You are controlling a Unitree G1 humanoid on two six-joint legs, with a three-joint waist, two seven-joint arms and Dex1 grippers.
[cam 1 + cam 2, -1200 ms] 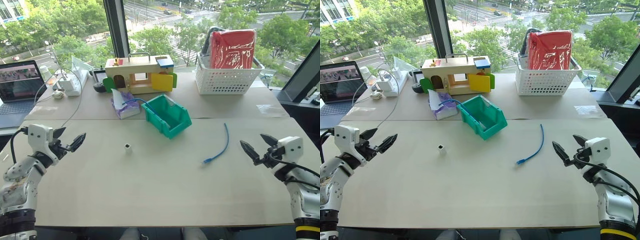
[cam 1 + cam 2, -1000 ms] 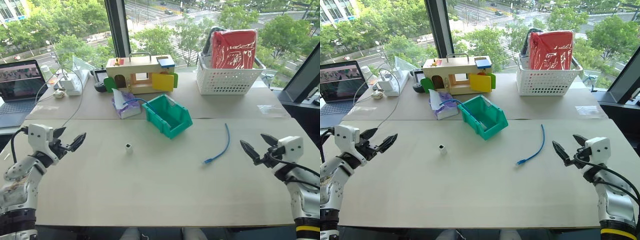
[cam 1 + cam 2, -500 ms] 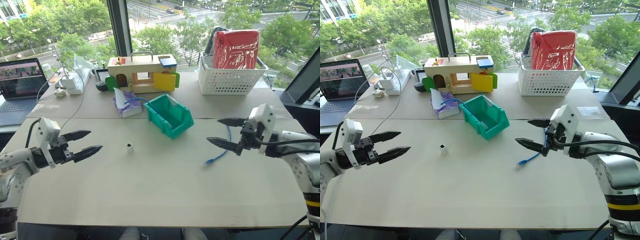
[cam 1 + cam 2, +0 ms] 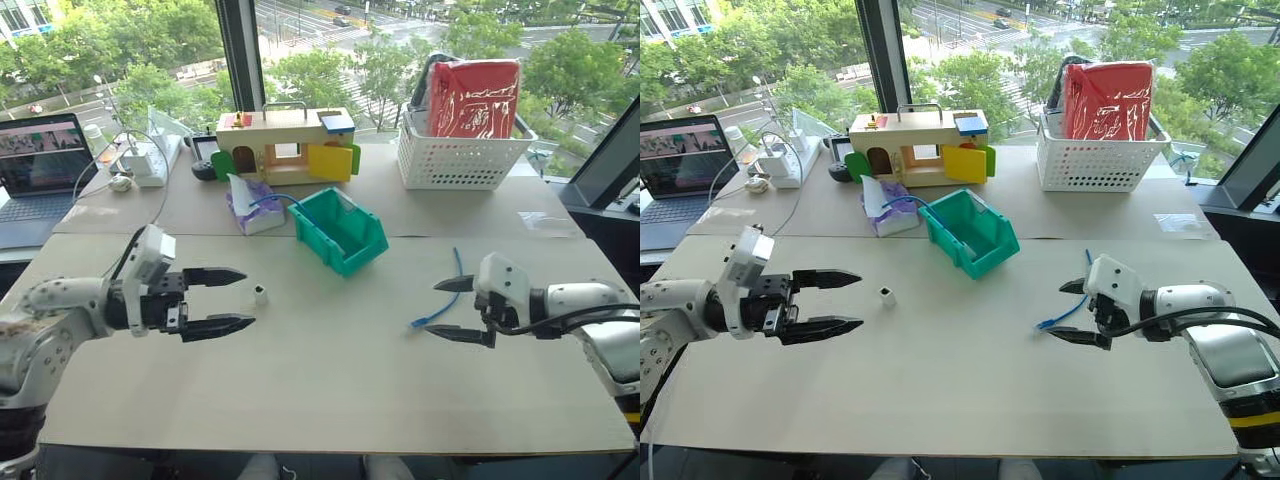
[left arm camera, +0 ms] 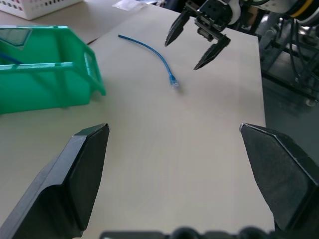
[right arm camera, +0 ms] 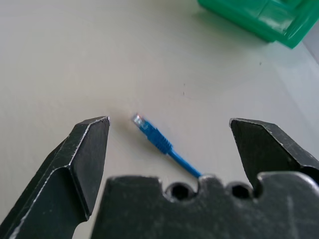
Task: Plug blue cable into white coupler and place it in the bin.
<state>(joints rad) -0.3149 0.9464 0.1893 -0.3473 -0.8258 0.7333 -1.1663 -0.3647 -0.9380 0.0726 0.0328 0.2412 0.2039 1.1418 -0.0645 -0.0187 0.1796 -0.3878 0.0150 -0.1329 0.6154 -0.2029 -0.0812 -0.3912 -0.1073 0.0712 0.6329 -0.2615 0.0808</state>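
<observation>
The blue cable point(image 4: 457, 264) lies on the table right of centre, its near plug point(image 6: 148, 130) pointing toward me. My right gripper point(image 4: 431, 308) is open and low over that plug end, which sits between its fingertips without touching them. The white coupler point(image 4: 260, 294) stands alone left of centre. My left gripper point(image 4: 248, 297) is open and level, its tips just short of the coupler on its left side. The teal bin point(image 4: 352, 262) sits behind the centre of the table, cut-away front facing the near right. The left wrist view shows the cable point(image 5: 157, 52) and the right gripper point(image 5: 182, 56).
At the back stand a white lattice basket point(image 4: 452, 158) holding a red bag, a wooden toy house point(image 4: 280, 148) and a tissue pack point(image 4: 248, 212). A laptop point(image 4: 40, 165) and a power strip with white cords point(image 4: 140, 160) are at the back left.
Both arms have swung inward. The left gripper moved right, close to the coupler. The right gripper moved left to over the cable's plug end. Both stay open.
</observation>
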